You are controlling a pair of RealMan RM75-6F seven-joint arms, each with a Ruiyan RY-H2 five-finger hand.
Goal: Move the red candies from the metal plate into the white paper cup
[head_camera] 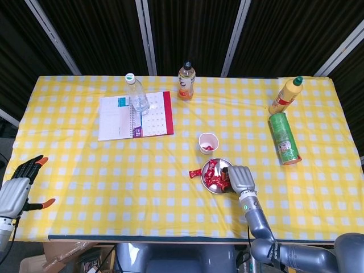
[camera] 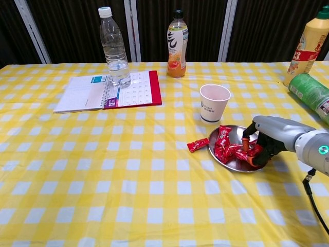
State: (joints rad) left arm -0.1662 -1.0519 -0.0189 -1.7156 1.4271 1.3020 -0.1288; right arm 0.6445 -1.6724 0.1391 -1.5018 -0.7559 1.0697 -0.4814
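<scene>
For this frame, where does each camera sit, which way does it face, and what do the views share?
Head view: sits high above the near edge, facing steeply down on the whole yellow checked table; shows the left hand off the table's left corner and the right hand with its forearm at the metal plate.
Chest view: sits raised at the near edge, facing slantwise down across the table toward the dark curtains; shows only the right hand and forearm.
Shared: the right hand, plate, red candies, white paper cup, notebook and bottles.
</scene>
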